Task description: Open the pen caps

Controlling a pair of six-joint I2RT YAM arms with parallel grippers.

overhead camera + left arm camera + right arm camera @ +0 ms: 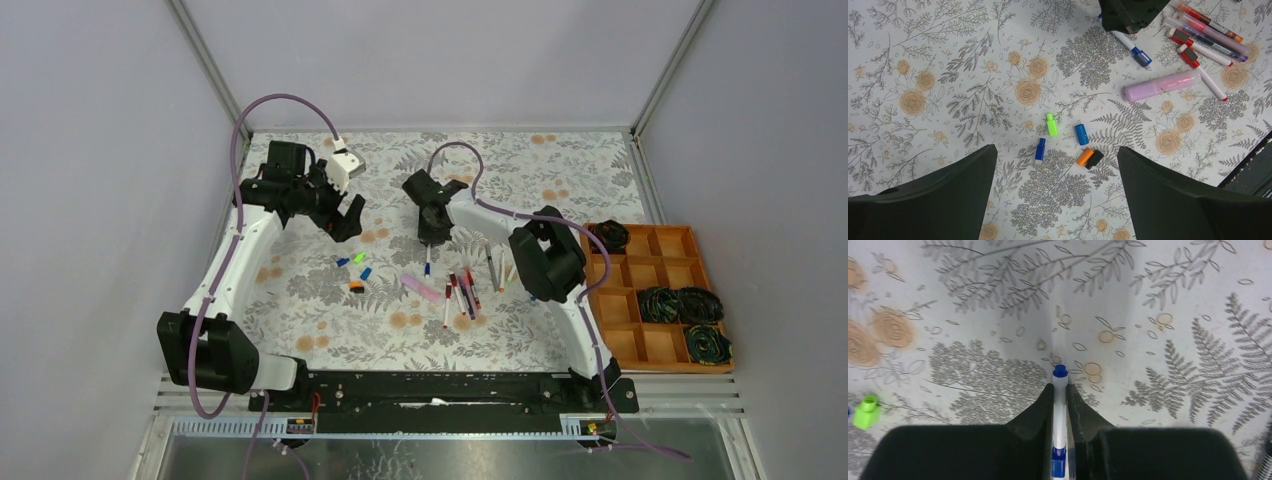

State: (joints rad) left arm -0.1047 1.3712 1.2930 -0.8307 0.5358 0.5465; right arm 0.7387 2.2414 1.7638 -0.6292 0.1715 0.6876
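Left gripper (1055,149) is spread wide with nothing in it, hanging over the loose caps (1081,134) on the table (948,60). Right gripper (1060,390) is pinched onto a blue-ended pen (1060,420) just left of the pen pile (465,290). That pen's back end gets cut off between the fingers (1035,410).

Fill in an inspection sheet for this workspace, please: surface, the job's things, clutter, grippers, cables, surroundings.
surface: floral cloth lies flat over the table.
job's things: five loose caps (green, two blue, orange, black) lie close together; a pink pen and a bunch of pens lie to their right.
clutter: wooden tray at the right edge, dark coils in some compartments.
grippers: left gripper open above the caps; right gripper shut on a blue-ended pen.
cables: purple cables arch over both arms.
surroundings: plain grey walls.
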